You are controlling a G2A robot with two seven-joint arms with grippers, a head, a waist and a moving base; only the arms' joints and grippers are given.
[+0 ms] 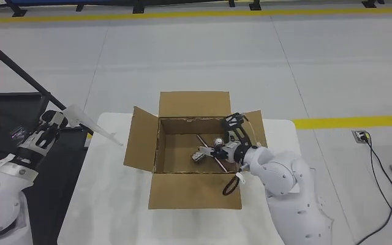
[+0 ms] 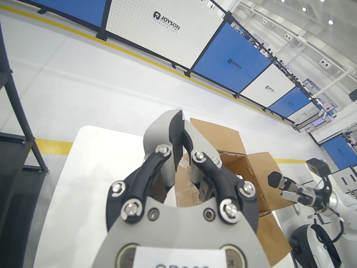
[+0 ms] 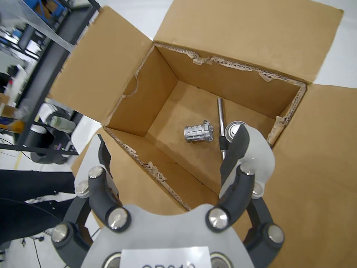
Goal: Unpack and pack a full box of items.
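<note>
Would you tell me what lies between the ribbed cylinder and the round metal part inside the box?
A metal rod separates the ribbed cylinder from the round part, in the right wrist view.

Place: industrial hall | yellow floor line (image 1: 184, 13) | blue-white partition panels (image 2: 156, 15) | high ceiling lights (image 2: 304, 9)

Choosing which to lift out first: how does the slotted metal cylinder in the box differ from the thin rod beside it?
The slotted cylinder is short and stout; the rod is long and slim. The cylinder has a flanged end; the rod is smooth, with a dark sleeve near its middle. Both are silvery metal and lie on the box floor.
</note>
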